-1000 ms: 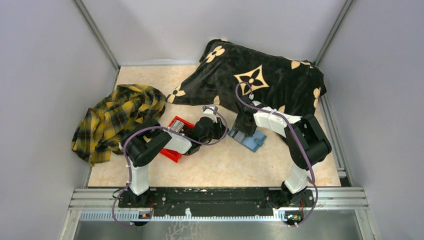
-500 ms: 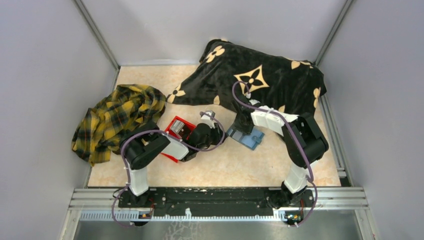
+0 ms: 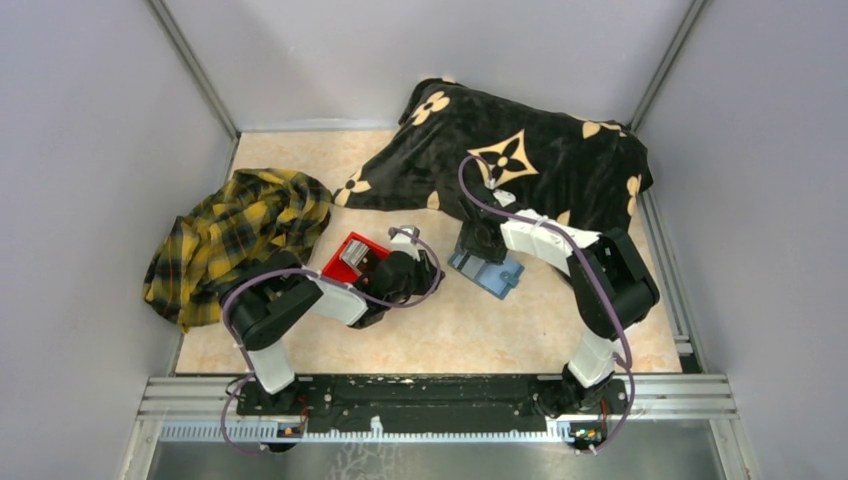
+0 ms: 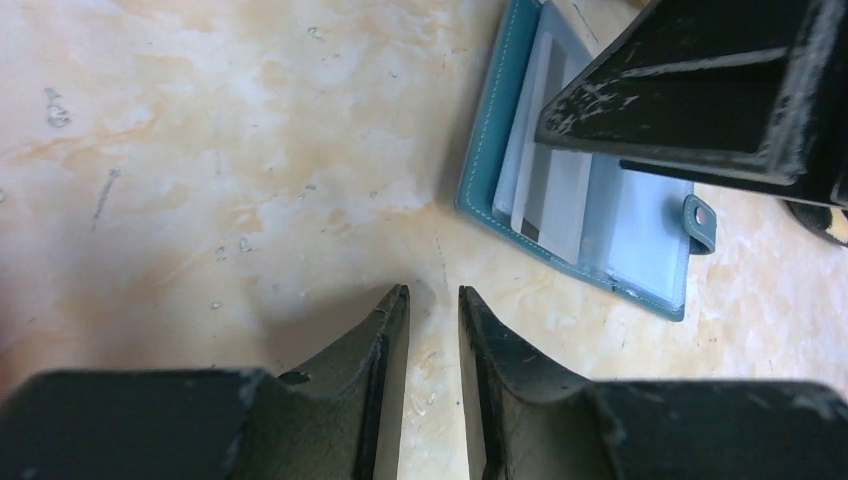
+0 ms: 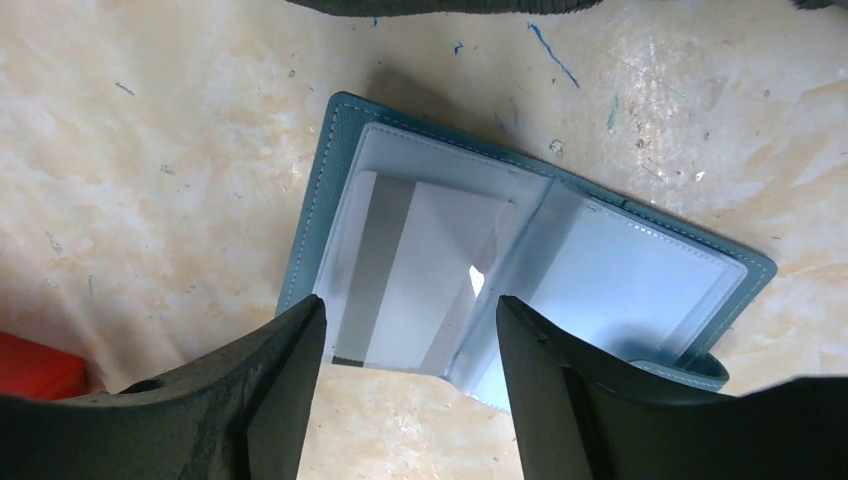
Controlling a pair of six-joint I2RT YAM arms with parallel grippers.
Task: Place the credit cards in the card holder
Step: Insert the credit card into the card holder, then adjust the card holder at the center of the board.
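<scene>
My right hand (image 5: pixel 410 320), spread wide, hovers above the open card holder (image 5: pixel 640 270), not holding it; my left hand (image 4: pixel 433 300) sits nearly closed, empty.

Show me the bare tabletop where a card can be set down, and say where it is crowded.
Free: the near strip of table between the arm bases and the card holder; the far-left corner between plaid cloth and black blanket. Crowded: mid-table, around red bin, left hand, right hand and card holder.
</scene>
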